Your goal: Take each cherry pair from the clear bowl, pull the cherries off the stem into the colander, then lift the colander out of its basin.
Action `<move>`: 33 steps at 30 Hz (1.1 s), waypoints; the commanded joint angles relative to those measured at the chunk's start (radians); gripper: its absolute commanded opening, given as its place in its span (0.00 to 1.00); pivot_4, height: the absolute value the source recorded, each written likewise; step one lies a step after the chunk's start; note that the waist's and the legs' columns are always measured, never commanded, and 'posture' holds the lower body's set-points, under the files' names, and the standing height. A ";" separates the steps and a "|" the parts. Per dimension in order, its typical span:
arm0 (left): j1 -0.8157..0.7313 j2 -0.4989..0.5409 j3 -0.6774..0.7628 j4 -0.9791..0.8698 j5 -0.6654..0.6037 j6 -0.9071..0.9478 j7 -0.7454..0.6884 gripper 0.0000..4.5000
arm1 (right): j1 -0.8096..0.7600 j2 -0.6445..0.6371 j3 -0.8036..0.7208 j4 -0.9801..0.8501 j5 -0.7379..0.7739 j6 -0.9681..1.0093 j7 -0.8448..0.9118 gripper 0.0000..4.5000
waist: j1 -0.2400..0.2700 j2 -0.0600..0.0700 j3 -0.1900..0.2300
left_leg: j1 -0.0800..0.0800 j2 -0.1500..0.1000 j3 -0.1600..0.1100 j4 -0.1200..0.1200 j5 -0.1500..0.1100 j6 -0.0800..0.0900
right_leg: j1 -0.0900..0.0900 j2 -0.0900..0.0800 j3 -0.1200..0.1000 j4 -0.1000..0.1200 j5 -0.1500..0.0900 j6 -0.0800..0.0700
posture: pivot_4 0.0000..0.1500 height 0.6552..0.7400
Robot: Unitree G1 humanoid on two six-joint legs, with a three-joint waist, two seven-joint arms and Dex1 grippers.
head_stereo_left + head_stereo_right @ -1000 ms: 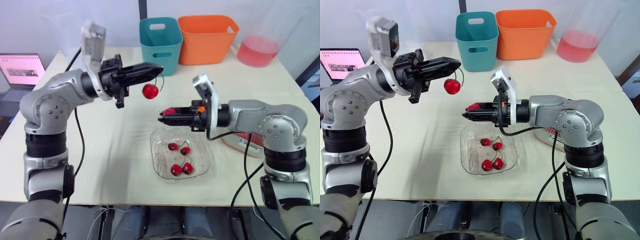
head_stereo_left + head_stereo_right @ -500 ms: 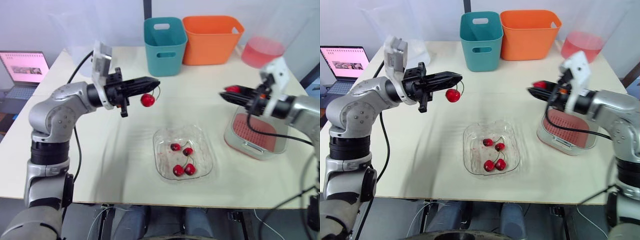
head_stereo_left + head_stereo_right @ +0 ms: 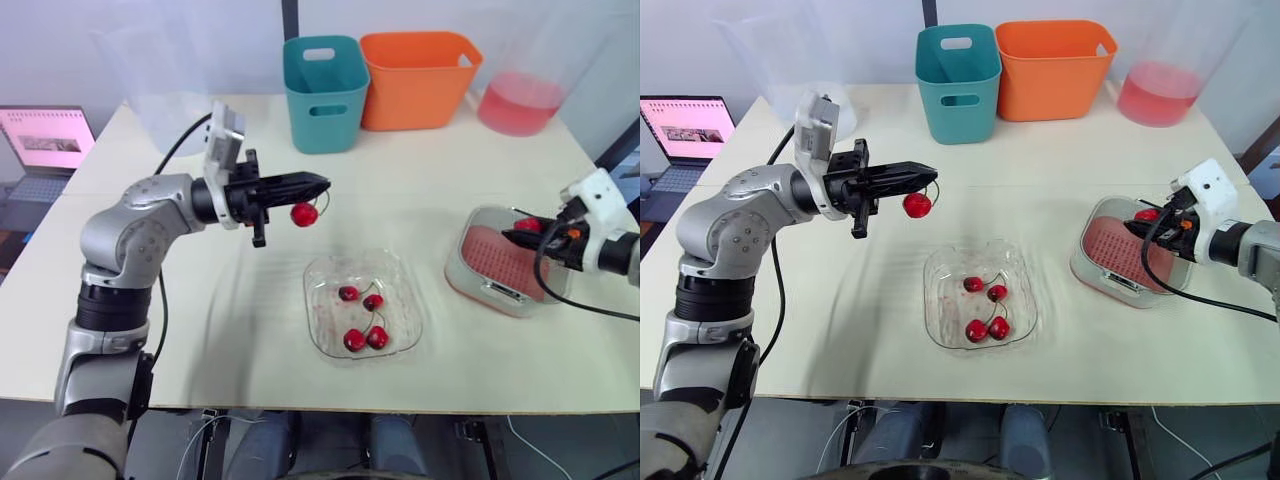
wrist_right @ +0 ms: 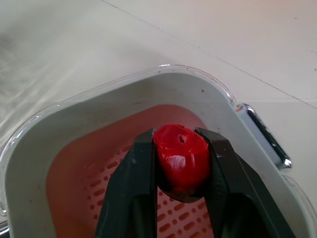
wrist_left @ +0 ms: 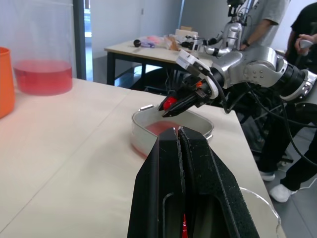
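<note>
My left gripper (image 3: 322,184) is shut on a cherry stem, and one red cherry (image 3: 304,213) hangs from it above the table, left of the clear bowl (image 3: 322,275). The bowl holds two cherry pairs (image 3: 362,298). My right gripper (image 3: 510,237) is shut on a single cherry (image 4: 181,156) and holds it just over the pink colander (image 4: 114,183), which sits inside its clear basin (image 3: 470,290) at the right. In the left wrist view my shut left fingers (image 5: 168,148) point toward the right gripper (image 5: 166,107) and the basin (image 5: 141,130).
A teal bin (image 3: 322,90) and an orange bin (image 3: 420,78) stand at the back. A clear tub of pink liquid (image 3: 520,100) is at the back right, a clear container (image 3: 165,105) at the back left, and a laptop (image 3: 45,150) beyond the table's left edge.
My right gripper has carried its cherry from above the bowl to the right, over the colander. My left gripper has kept the stem with the other cherry and shifted a little.
</note>
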 commanded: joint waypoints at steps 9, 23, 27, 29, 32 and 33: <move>-0.031 0.015 0.052 -0.009 -0.028 0.013 0.007 0.00 | -0.125 0.006 -0.062 -0.042 0.094 0.065 0.043 1.00 | -0.003 0.000 0.000 | 0.000 0.001 -0.001 0.000 0.000 0.000 | 0.000 0.000 0.000 0.000 0.000 0.000 | 1.00 1.00; -0.106 0.002 0.111 -0.052 -0.176 0.137 0.049 0.00 | -0.398 0.659 0.124 -0.328 0.489 0.346 -0.296 1.00 | 0.001 -0.001 0.001 | -0.002 0.000 -0.005 0.001 0.002 -0.004 | -0.001 0.000 -0.001 0.000 0.000 0.000 | 1.00 1.00; -0.089 0.003 0.111 -0.064 -0.175 0.140 0.057 0.00 | -0.416 0.735 0.135 -0.345 0.536 0.353 -0.353 1.00 | -0.003 -0.001 0.000 | -0.002 -0.001 -0.005 0.001 0.003 -0.004 | -0.001 0.000 -0.001 0.001 0.000 0.000 | 1.00 1.00; -0.082 0.003 0.111 -0.068 -0.175 0.139 0.060 0.00 | -0.423 0.763 0.126 -0.343 0.570 0.355 -0.380 1.00 | -0.005 -0.001 0.000 | -0.002 0.000 -0.005 0.001 0.003 -0.004 | -0.002 0.001 -0.001 0.001 0.000 0.000 | 1.00 1.00; -0.075 0.004 0.113 -0.067 -0.171 0.134 0.064 0.00 | -0.429 0.776 0.130 -0.353 0.606 0.361 -0.401 1.00 | -0.007 -0.001 0.000 | -0.002 0.000 -0.005 0.000 0.003 -0.004 | -0.002 0.001 -0.001 0.002 0.000 0.000 | 1.00 1.00; -0.074 0.004 0.113 -0.066 -0.170 0.132 0.065 0.00 | -0.429 0.774 0.134 -0.359 0.614 0.362 -0.405 1.00 | -0.007 -0.001 0.000 | -0.002 0.000 -0.005 0.000 0.003 -0.004 | -0.002 0.001 -0.001 0.002 0.000 0.000 | 1.00 1.00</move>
